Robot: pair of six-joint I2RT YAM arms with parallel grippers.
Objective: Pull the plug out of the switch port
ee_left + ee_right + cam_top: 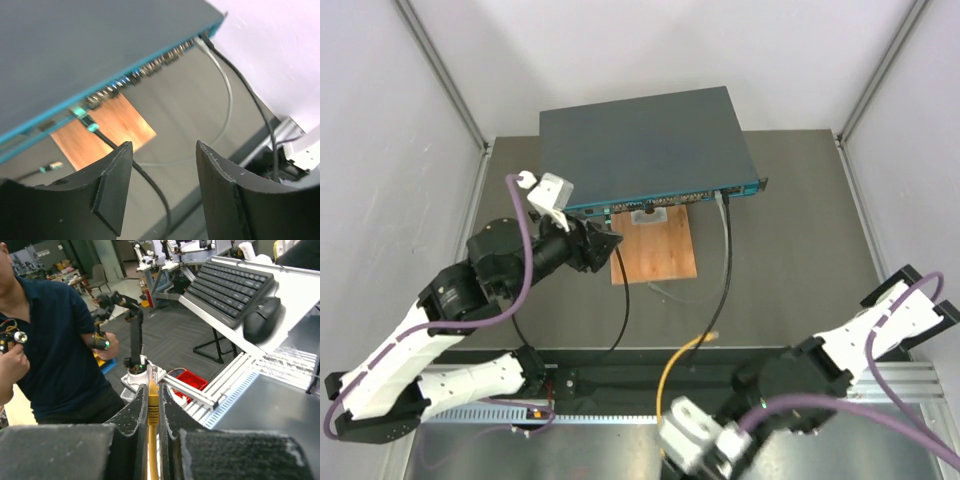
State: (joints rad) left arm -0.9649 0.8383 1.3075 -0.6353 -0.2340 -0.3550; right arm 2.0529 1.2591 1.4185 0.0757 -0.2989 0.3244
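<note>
The switch [650, 140] is a flat dark grey box with a teal front strip [107, 82] of small sockets. A black plug with a teal tip [85, 120] sits in a socket in the strip's left part, and its black cable [625, 300] runs toward me. A black and a pale cable [725, 215] are plugged in at the strip's right end. My left gripper [617, 243] is open and empty, just in front of the strip's left part; its fingers [112, 185] frame the black cable. My right gripper [152, 390] is shut on a yellow plug [152, 405], held off the table's near edge.
A brown wooden board [655, 245] lies in front of the switch. The yellow cable [675, 365] curls from the table's front to the right gripper. A small loose connector [52, 166] lies left of the board. Beyond the near edge are a person and a keyboard stand [230, 280].
</note>
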